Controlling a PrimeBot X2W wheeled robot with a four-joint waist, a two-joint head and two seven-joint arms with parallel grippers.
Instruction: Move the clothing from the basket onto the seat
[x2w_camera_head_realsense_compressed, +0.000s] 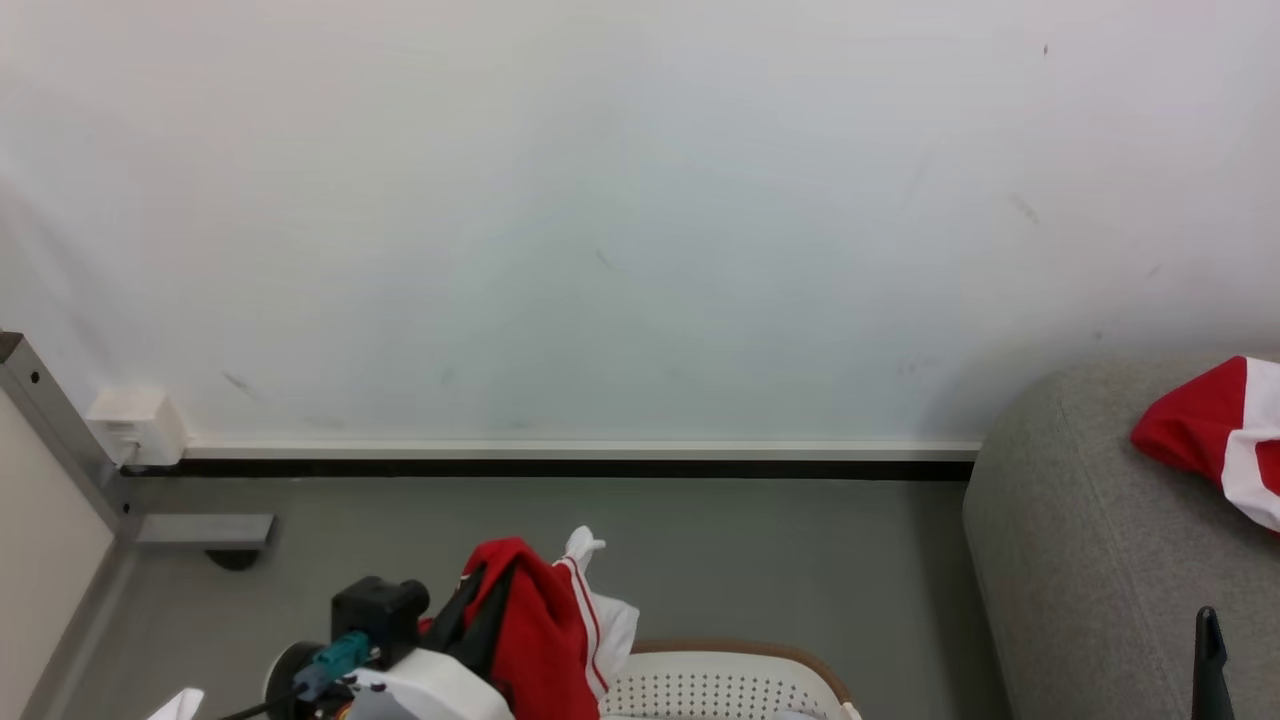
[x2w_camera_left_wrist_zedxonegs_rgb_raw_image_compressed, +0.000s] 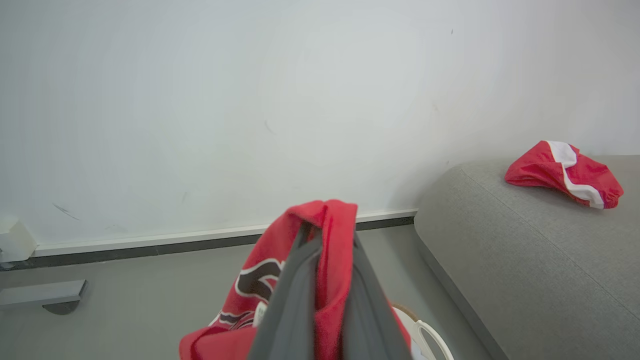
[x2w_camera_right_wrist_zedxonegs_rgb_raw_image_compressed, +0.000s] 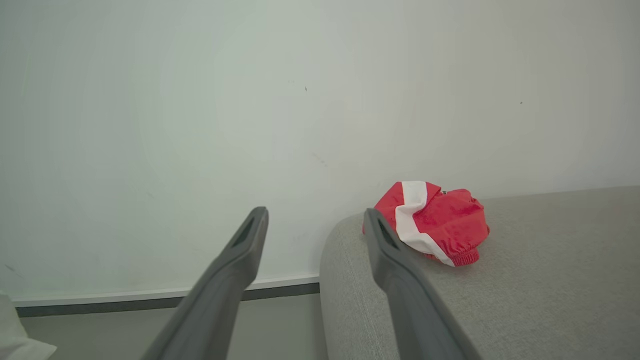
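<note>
Two red garments: one garment (x2w_camera_left_wrist_zedxonegs_rgb_raw_image_compressed: 260, 280) pinched in the left gripper (x2w_camera_left_wrist_zedxonegs_rgb_raw_image_compressed: 329, 235), the other garment (x2w_camera_right_wrist_zedxonegs_rgb_raw_image_compressed: 440, 222) lying beyond the spread fingertips of the right gripper (x2w_camera_right_wrist_zedxonegs_rgb_raw_image_compressed: 315, 215). One basket (x2w_camera_head_realsense_compressed: 720, 685) right below the left gripper. One sofa (x2w_camera_right_wrist_zedxonegs_rgb_raw_image_compressed: 525, 300) below the right gripper. Two grippers in all.

- The left gripper (x2w_camera_left_wrist_zedxonegs_rgb_raw_image_compressed: 327, 237) is held up with its two dark fingers (x2w_camera_left_wrist_zedxonegs_rgb_raw_image_compressed: 295, 300) squeezed nearly together. A red garment (x2w_camera_left_wrist_zedxonegs_rgb_raw_image_compressed: 260, 280) is pinched between them and flops over the tips.
- In the head view it sits at the lower left, with the fingers angled upward. They come off a pale rounded left wrist (x2w_camera_head_realsense_compressed: 430, 690) that has a black camera block (x2w_camera_head_realsense_compressed: 378, 610) and a teal plug (x2w_camera_head_realsense_compressed: 340, 655) on it.
- The right gripper (x2w_camera_right_wrist_zedxonegs_rgb_raw_image_compressed: 314, 215) is spread wide with nothing between its long dark fingers, which point up and away.
- In the head view, one right fingertip (x2w_camera_head_realsense_compressed: 1208, 650) pokes up at the bottom right edge.
</note>
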